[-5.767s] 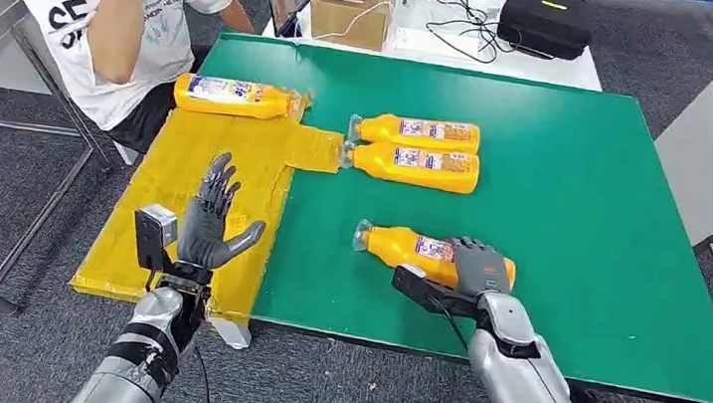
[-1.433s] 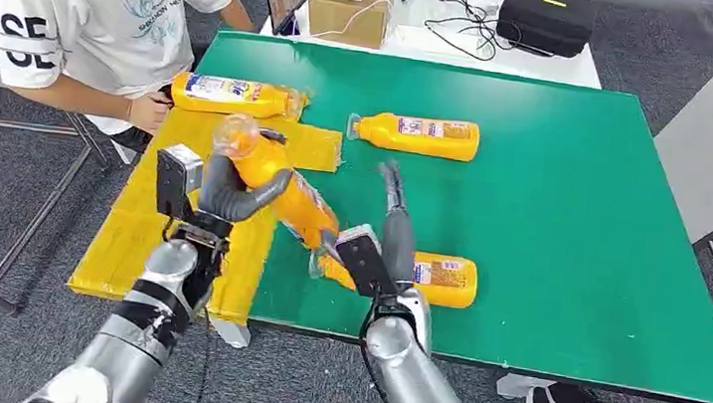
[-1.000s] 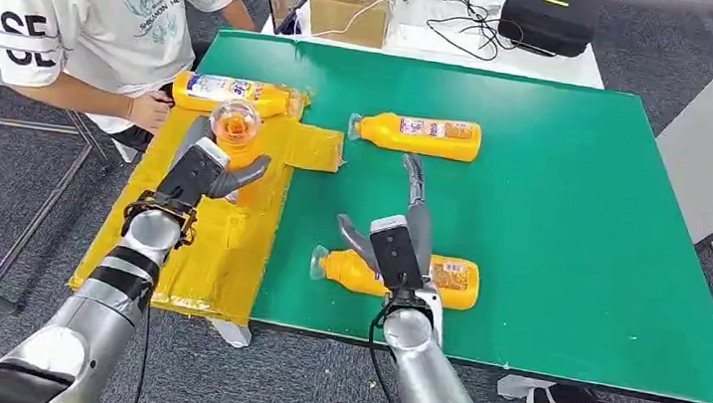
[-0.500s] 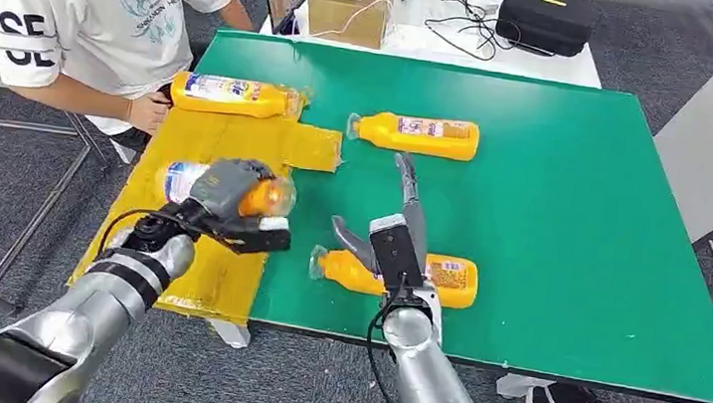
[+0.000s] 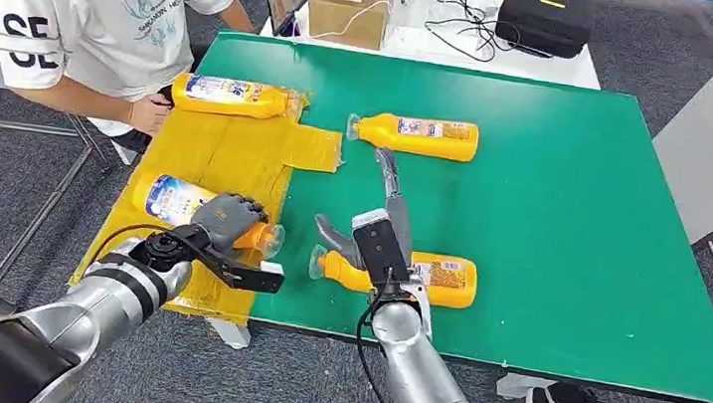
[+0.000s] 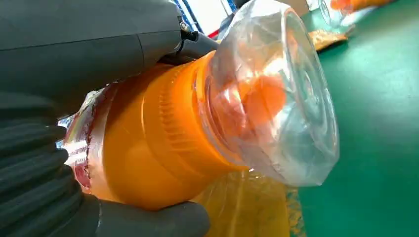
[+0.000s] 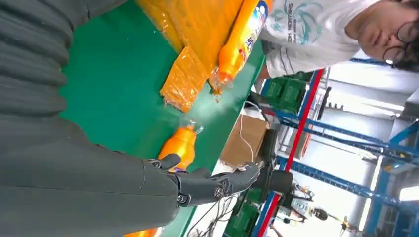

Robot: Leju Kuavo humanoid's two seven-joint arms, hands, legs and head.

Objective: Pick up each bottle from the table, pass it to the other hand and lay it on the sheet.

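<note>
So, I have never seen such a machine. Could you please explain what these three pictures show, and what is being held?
It is a humanoid robot with two silver arms, each ending in a many-fingered hand. The wide picture is from its head, looking down at a green table. The other two come from small cameras at its wrists, so they look turned and very close.

On the table's left side lies a yellow sheet. One orange bottle already lies at its far end. Two more lie on the green: one far, one near, beneath the right hand, which is open and holds nothing.

The left hand grips a fourth bottle, on its side over the sheet. The left wrist picture shows its clear cap close up. A person in a white shirt sits beside the table.
</note>
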